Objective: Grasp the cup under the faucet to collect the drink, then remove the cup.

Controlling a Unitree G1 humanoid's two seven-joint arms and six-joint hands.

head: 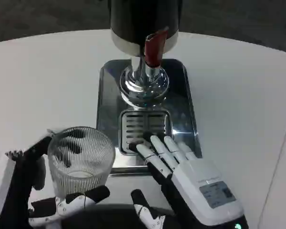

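Note:
A clear ribbed glass cup (80, 160) is held up off the table at the lower left, just left of the steel base, and my left hand (47, 191) grips it, fingers curled around its far side and thumb across its near side. The cup looks empty. A dark drink dispenser (144, 24) with a red tap lever (152, 47) and chrome faucet (145, 83) stands at the top centre on a steel base (181, 95). Below the faucet lies the slotted drip grate (145, 128). My right hand (186, 174) is open, its fingers hovering above the near edge of the grate.
The white round table (238, 95) spreads out on both sides of the dispenser. Its far edge curves across the top, with dark floor beyond.

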